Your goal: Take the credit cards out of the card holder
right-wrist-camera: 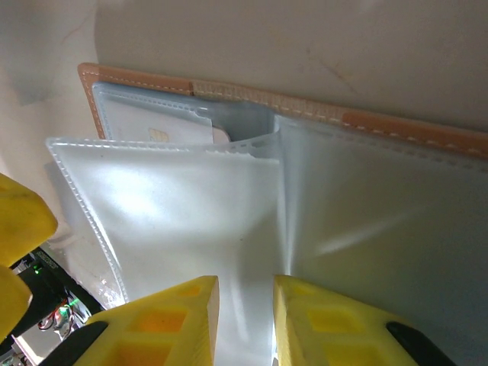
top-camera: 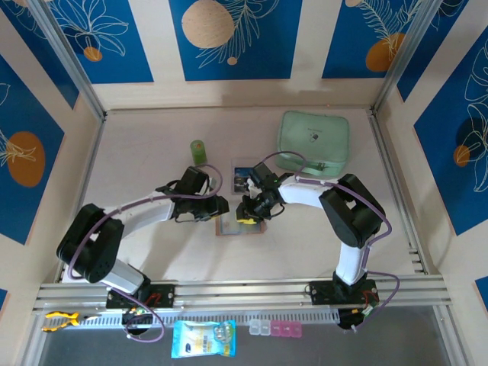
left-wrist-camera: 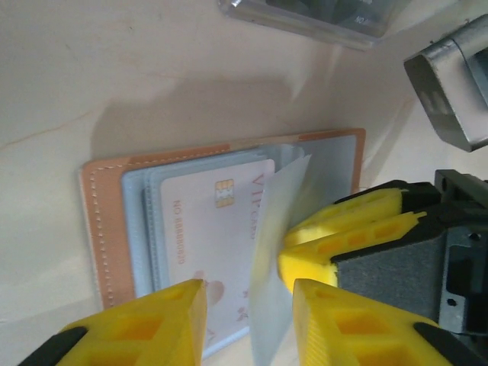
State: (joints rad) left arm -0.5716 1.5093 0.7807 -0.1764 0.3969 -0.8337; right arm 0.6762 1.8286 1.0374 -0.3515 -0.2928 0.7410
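at mid-table the holder (top-camera: 240,226) is laid open, a white card (left-wrist-camera: 217,252) tucked in its left sleeve and another card (top-camera: 243,178) set just behind. both grippers are met over it: the left gripper (left-wrist-camera: 248,320) is held apart astride a clear sleeve (left-wrist-camera: 278,252), and the right gripper (right-wrist-camera: 245,324) is held slightly apart over the sleeve's fold.

White card (left-wrist-camera: 217,252) half under clear sleeves (right-wrist-camera: 191,221); card holder (top-camera: 239,226) mostly hidden beneath both grippers overhead.

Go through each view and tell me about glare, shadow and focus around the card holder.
Top external: even light, sharp, card holder small under both arms. Left wrist: white card readable, soft shadow on the table above the holder, the left hand and its yellow fingers blurred at the near edge. Right wrist: strong white glare on the clear plastic sleeve, and the right hand is soft.
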